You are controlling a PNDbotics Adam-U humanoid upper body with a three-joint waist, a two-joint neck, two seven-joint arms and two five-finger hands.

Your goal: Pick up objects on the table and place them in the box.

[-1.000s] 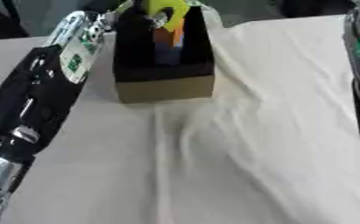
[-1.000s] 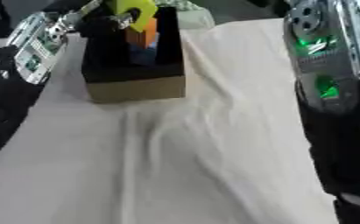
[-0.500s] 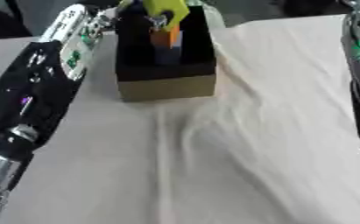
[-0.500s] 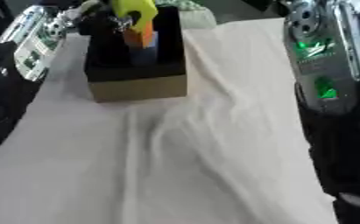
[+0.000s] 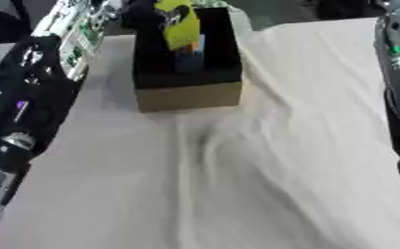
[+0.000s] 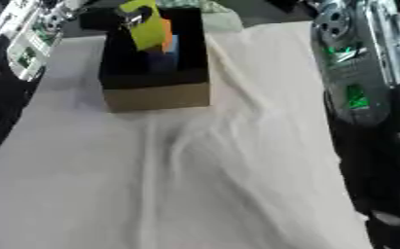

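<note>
Placement was the step in hand here, as far as could be judged: a yellow-green object (image 5: 178, 25) was held right over the open top of the box (image 5: 189, 95), with its lower end already down between the dark inner walls. The left hand (image 5: 148, 13) was seen at the far rim of the box, dark fingers curled against the upper part of that object, so it was read as grasping it and not yet released. Something blue (image 5: 189, 57) and a bit of orange (image 6: 167, 38) were spotted inside the box just beside the yellow-green piece, so a few things had apparently been dropped in already. The white cloth (image 5: 237, 185) over the table was wrinkled in front of the box, and nothing else to pick up was seen on it. The right arm (image 6: 356, 87) was parked along the right edge, and its hand was only partly shown. For the next move, a simple opening of the fingers would probably be called for, then a lift straight up so the box rim wasn't clipped and the cardboard wasn't dragged across the cloth.
</note>
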